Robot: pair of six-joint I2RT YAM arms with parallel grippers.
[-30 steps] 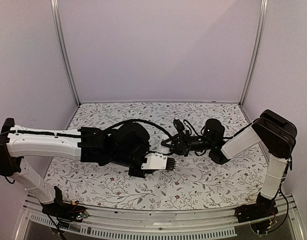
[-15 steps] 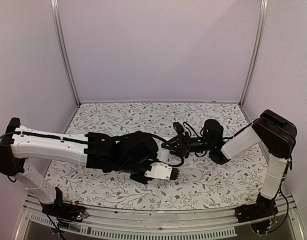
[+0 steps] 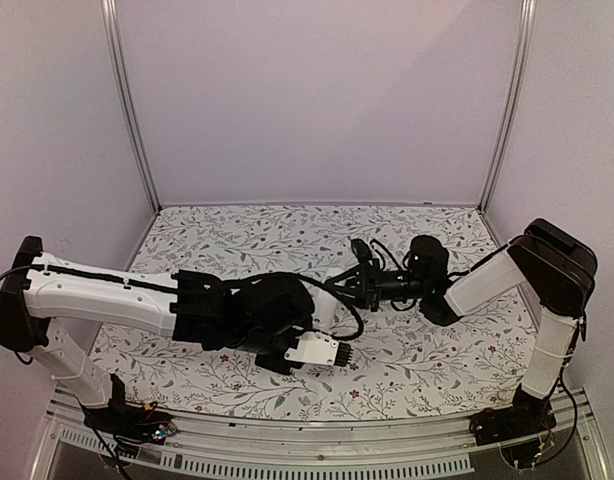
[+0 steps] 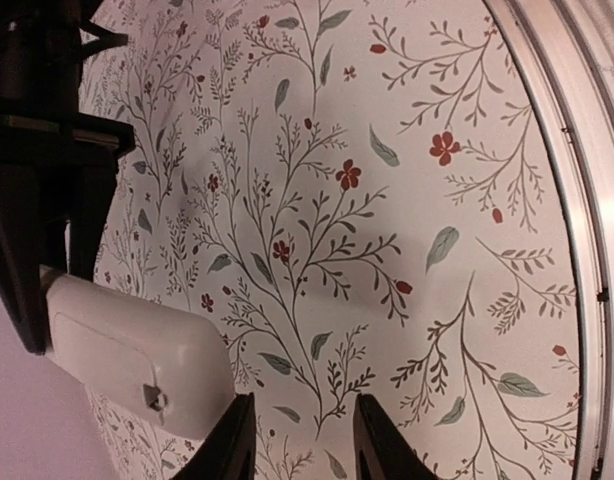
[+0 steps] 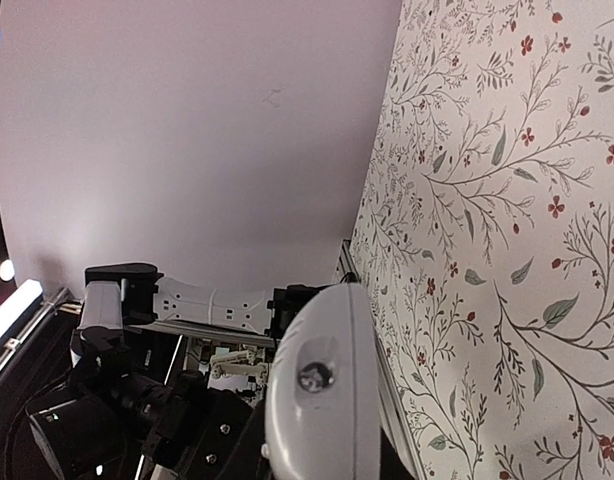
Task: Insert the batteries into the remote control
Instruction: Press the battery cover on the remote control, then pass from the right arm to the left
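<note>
The white remote control (image 5: pixel 322 390) is clamped end-on in my right gripper (image 5: pixel 322 455), which is shut on it above the middle of the floral table. From above, the remote (image 3: pixel 328 305) sticks out toward the near edge from the right gripper (image 3: pixel 351 290). In the left wrist view the remote (image 4: pixel 137 350) shows its plain back with a small latch, just left of my left gripper (image 4: pixel 299 435). The left gripper (image 3: pixel 343 350) hovers over the cloth just nearer than the remote, open with nothing between its fingers. The batteries are out of view.
The floral cloth (image 3: pixel 407 350) covers the whole table. An aluminium rail (image 4: pixel 577 250) runs along the near edge, close to the left gripper. Frame posts (image 3: pixel 127 100) stand at the back corners. A black cable (image 3: pixel 297 245) loops over the left arm.
The left arm came down a little, ending just beside the remote, and its jaws spread a little. The right gripper kept the remote almost still.
</note>
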